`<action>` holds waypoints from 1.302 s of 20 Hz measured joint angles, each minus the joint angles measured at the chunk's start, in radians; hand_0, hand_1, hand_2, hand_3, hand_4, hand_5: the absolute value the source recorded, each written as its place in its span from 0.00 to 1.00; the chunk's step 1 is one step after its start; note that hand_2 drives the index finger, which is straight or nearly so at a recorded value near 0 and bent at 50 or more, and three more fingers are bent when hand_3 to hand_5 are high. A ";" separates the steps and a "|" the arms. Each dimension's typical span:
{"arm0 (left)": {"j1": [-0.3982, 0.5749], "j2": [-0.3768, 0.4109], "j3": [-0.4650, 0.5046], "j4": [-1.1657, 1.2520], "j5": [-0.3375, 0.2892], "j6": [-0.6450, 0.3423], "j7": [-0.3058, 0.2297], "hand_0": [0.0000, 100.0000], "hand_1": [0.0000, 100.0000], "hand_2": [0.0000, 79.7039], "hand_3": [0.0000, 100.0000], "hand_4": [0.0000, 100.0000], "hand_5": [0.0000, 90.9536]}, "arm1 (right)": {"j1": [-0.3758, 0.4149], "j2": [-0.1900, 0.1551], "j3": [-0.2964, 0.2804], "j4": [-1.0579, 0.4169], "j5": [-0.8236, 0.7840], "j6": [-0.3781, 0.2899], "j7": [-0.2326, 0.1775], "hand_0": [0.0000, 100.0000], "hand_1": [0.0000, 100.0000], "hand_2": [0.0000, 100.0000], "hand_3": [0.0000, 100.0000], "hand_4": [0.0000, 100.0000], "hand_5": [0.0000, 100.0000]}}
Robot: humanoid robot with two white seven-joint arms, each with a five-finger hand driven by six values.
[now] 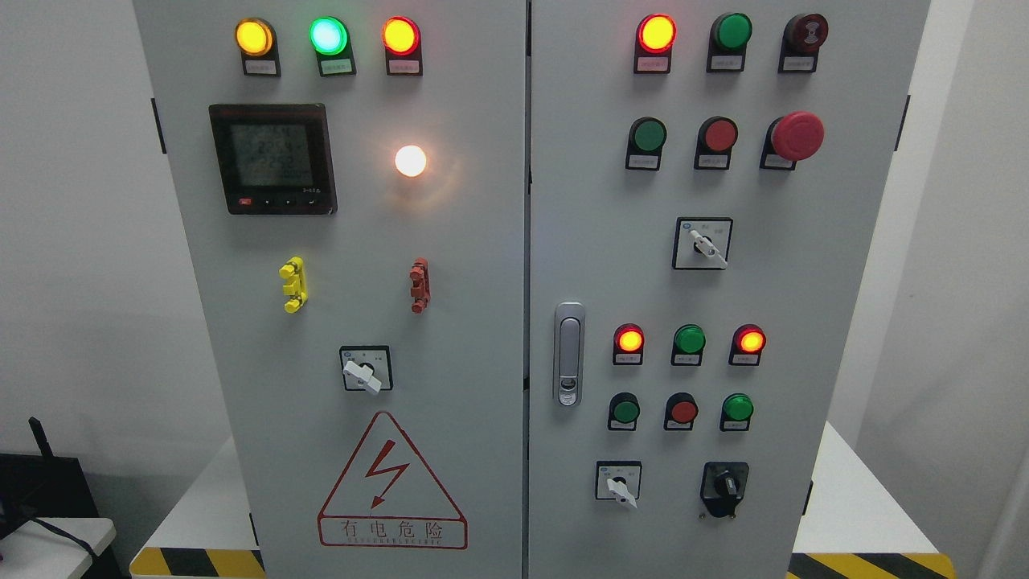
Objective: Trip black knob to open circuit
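nothing done yet: black knob [726, 485], low on the right door of the cabinet [450, 322], sits untouched. no robot hand in view, so its state can't be told; reach and trip remain.

Even, bright, sharp view; blown-out glare around the white lamp [410, 161].

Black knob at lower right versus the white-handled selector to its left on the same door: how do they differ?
The black knob is all black on a black base, its pointer near upright. The white-handled selector sits on a white plate in a black frame, its white lever tilted toward lower right. Both are rotary switches in the bottom row. Neither robot hand is in view.
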 measured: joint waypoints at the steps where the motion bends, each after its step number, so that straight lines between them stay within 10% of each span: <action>1: 0.000 0.000 0.000 0.000 0.000 0.000 0.000 0.12 0.39 0.00 0.00 0.00 0.00 | 0.000 0.000 0.000 0.000 0.000 0.000 0.000 0.04 0.30 0.00 0.00 0.05 0.00; 21: 0.000 0.000 0.000 0.000 0.000 0.000 0.000 0.12 0.39 0.00 0.00 0.00 0.00 | 0.086 -0.005 0.001 -0.098 0.000 -0.080 -0.011 0.07 0.37 0.00 0.11 0.16 0.00; 26: 0.000 0.000 0.000 0.000 0.000 0.000 0.000 0.12 0.39 0.00 0.00 0.00 0.00 | 0.167 0.001 0.005 -0.187 0.005 -0.205 -0.037 0.10 0.43 0.00 0.20 0.24 0.13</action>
